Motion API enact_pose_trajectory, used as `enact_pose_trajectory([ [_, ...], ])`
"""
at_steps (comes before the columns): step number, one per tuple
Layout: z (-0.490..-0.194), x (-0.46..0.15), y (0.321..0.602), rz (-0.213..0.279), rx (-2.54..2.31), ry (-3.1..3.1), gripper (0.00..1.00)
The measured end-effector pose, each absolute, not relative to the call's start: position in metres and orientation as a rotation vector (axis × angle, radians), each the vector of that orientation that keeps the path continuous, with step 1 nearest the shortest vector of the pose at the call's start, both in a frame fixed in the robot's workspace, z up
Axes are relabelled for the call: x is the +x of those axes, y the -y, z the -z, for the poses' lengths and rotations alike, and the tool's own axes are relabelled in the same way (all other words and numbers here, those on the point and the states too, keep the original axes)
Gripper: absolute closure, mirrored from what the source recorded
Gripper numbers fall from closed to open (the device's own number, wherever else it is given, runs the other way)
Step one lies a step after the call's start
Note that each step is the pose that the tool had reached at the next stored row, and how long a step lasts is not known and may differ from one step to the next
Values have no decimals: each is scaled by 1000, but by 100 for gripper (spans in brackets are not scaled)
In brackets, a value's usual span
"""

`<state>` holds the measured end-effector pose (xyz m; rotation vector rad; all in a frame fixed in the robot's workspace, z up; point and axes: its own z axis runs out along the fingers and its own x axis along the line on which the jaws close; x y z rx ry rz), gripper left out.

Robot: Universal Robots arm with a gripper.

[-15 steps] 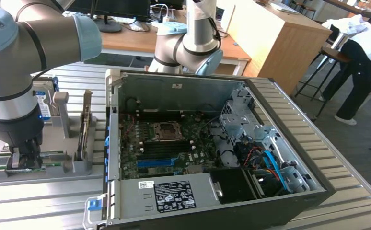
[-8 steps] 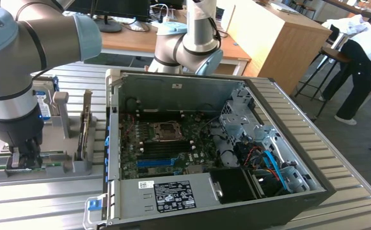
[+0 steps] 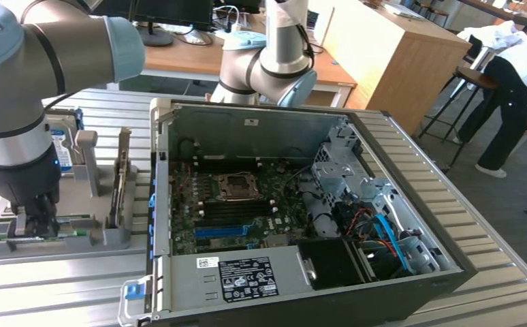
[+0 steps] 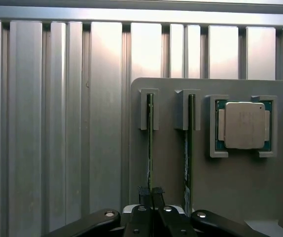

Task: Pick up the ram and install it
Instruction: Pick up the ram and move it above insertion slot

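Squarely gripped: long, thin green circuit-board ram (image 4: 150,148), standing on its narrow edge in a slot of a flat grey plastic holder tray (image 4: 168,163). Runs lengthwise out both sides of the black two-fingered claw (image 4: 151,193), far end tucked into a small grey bracket (image 4: 149,109) at the tray's far edge. Pinched near the middle, jaws clenched tight on the thin board, one fingertip against each face. No offset left to close, judging by this: board and claw in line, grip across the thickness, long axis level with the tray. Not yet lifted, by the look of it; seated in the slot along its whole visible length.

Just beside, in a matching parallel slot: second green memory stick (image 4: 188,148), untouched, apart from the fingers. Further across the tray, near its far edge: square silver-capped processor chip (image 4: 243,125), lying flat in its own framed pocket. Beneath the tray: ribbed bare-metal table (image 4: 57,128).

From the exterior view: claw (image 3: 35,219) pointing straight down onto the tray, near the table's edge at the exterior view's left. Above it, grey-and-pale-blue robot arm (image 3: 18,102) rising upright, wrist vertical. Close alongside the tray, toward the exterior view's right: open black desktop computer case (image 3: 245,133) lying on its side, green motherboard (image 3: 245,208) facing up, bright blue slot strip (image 3: 222,231) near its front.
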<state>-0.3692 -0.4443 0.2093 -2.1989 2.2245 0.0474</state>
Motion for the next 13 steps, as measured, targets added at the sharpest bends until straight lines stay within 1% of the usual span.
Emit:
enact_pose_trajectory([
  [8, -224, -369, 444, -47, -2199, -2225, 89],
  [13, -238, -369, 444, -47, -2199, -2225, 89],
])
